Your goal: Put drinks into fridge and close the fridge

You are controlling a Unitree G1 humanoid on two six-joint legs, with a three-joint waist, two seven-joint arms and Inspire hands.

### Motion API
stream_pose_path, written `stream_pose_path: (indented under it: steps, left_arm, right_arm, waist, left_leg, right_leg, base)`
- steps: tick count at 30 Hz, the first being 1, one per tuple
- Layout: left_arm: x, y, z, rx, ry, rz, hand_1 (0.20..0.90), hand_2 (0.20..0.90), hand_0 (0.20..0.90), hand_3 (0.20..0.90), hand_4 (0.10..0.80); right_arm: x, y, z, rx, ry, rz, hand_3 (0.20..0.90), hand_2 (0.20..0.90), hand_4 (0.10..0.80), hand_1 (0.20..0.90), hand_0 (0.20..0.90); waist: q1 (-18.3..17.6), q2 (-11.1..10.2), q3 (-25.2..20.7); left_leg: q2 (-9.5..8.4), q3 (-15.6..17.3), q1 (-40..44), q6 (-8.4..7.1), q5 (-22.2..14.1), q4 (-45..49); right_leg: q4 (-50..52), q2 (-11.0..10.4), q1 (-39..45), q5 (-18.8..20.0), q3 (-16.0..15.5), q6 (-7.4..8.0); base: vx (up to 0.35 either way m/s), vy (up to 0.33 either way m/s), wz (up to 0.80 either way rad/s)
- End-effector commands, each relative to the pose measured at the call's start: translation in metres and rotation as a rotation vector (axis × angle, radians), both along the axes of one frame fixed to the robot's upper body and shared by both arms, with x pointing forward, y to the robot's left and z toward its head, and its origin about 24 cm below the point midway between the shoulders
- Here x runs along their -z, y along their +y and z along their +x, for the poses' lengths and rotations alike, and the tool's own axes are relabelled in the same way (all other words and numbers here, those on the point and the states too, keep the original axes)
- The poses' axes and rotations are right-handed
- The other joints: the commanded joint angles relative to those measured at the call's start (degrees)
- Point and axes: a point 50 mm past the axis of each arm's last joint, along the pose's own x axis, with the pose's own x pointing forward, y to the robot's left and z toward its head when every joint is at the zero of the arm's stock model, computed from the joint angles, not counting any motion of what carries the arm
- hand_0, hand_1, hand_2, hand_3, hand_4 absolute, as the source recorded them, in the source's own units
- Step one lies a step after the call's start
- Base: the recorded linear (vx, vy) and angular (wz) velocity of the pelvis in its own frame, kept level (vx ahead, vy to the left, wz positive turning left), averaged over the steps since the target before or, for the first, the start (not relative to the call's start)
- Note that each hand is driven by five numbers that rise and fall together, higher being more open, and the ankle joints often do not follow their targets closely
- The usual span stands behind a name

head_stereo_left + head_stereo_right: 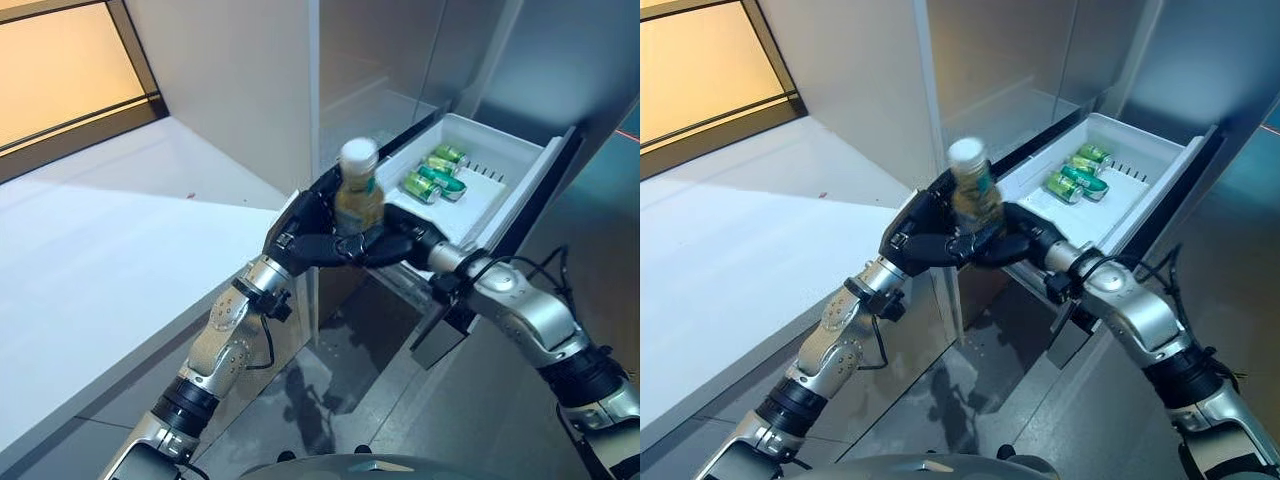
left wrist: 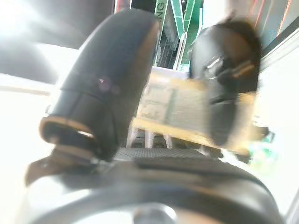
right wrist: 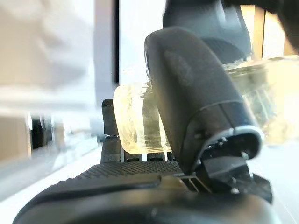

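A clear bottle [image 1: 358, 200] with a white cap and a yellow-green label stands upright between both hands, just in front of the open fridge drawer [image 1: 530, 170]. My left hand [image 1: 305, 235] is curled round its lower body from the left. My right hand [image 1: 400, 245] is curled round it from the right. In the left wrist view the bottle's label [image 2: 187, 112] shows between the thumb [image 2: 112, 79] and a finger. In the right wrist view the bottle's clear body [image 3: 135, 121] lies behind the thumb [image 3: 196, 93]. Green cans [image 1: 435, 175] lie in the white drawer.
A white counter [image 1: 110, 250] runs along the left, its corner close under the left arm. The grey fridge cabinet [image 1: 250, 80] rises behind the hands. The drawer sticks out to the right, with grey floor [image 1: 350, 370] below.
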Motion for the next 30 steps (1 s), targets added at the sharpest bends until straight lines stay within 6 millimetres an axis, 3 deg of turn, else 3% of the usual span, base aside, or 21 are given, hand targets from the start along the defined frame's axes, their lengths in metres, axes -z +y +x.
stream_pose_path:
  steps: [1,7,16,19,23,24,30]
  left_arm:
    - [0.022,-0.01,-0.013,0.144,0.121,-0.05,0.9,0.9,0.9,0.9,0.8]
    - [0.084,-0.008,-0.044,0.206,0.429,-0.06,0.9,0.9,0.9,0.9,0.8]
    - [0.142,0.016,-0.078,0.177,0.715,0.087,0.9,0.9,0.9,0.9,0.8]
    - [0.154,0.029,-0.079,0.134,0.757,0.171,0.9,0.9,0.9,0.9,0.8]
    - [0.157,0.045,-0.065,0.075,0.745,0.269,0.9,0.9,0.9,0.9,0.8]
    - [0.16,0.057,-0.058,0.012,0.753,0.327,0.9,0.9,0.9,0.9,0.8]
    - [0.17,0.086,-0.053,-0.14,0.792,0.432,0.9,0.9,0.9,0.9,0.8]
  right_arm:
    - [-0.141,-0.033,0.017,0.179,-0.59,0.18,0.2,0.3,0.1,0.3,0.3]
    - [-0.145,-0.079,0.032,0.353,-0.524,0.155,0.2,0.3,0.1,0.3,0.3]
    - [-0.135,-0.142,0.047,0.608,-0.386,0.039,0.2,0.3,0.1,0.3,0.3]
    - [-0.133,-0.157,0.049,0.684,-0.358,-0.023,0.2,0.3,0.1,0.3,0.3]
    - [-0.141,-0.165,0.051,0.757,-0.356,-0.061,0.2,0.3,0.1,0.3,0.3]
    - [-0.142,-0.17,0.052,0.801,-0.327,-0.092,0.2,0.3,0.1,0.3,0.3]
    - [-0.128,-0.186,0.052,0.903,-0.2,-0.206,0.2,0.3,0.1,0.3,0.3]
  waist:
    - [0.82,-2.16,-3.73]
    - [2.47,-2.43,-3.34]
    - [5.98,-2.35,-1.22]
    - [7.26,-2.22,0.6]
    - [8.21,-1.65,4.69]
    - [8.79,-0.87,7.63]
    - [9.96,1.37,13.87]
  left_leg:
    - [-1.41,0.99,-0.56,1.83,-7.0,2.91]
    - [-1.21,0.45,-0.88,1.45,-6.54,2.69]
    - [-0.68,-1.41,-3.18,0.59,-5.73,4.16]
    - [-0.61,-2.48,-5.84,0.46,-5.53,5.81]
    - [-0.56,-3.75,-10.85,0.57,-5.2,8.07]
    - [-0.52,-4.34,-13.25,0.66,-4.6,8.73]
    - [-0.19,-5.53,-18.93,0.88,-3.11,10.77]
  right_leg:
    - [5.98,0.66,-2.18,-4.1,-0.97,1.52]
    - [6.32,0.32,-1.87,-4.59,-2.85,1.36]
    - [7.85,-0.48,-2.5,-5.57,-5.71,0.93]
    - [9.32,-0.79,-4.39,-5.94,-6.22,0.66]
    - [11.68,-0.96,-8.86,-6.1,-6.54,0.28]
    - [12.81,-0.76,-11.21,-6.01,-6.49,-0.05]
    - [16.76,-0.66,-16.66,-6.34,-7.16,-1.09]
  base:
    - [0.012,-0.011,0.1]
    - [0.031,-0.016,0.11]
    - [0.049,-0.04,0.21]
    - [-0.054,-0.095,0.22]
    - [-0.202,-0.108,0.22]
    - [-0.178,-0.109,0.23]
    - [-0.093,-0.076,0.09]
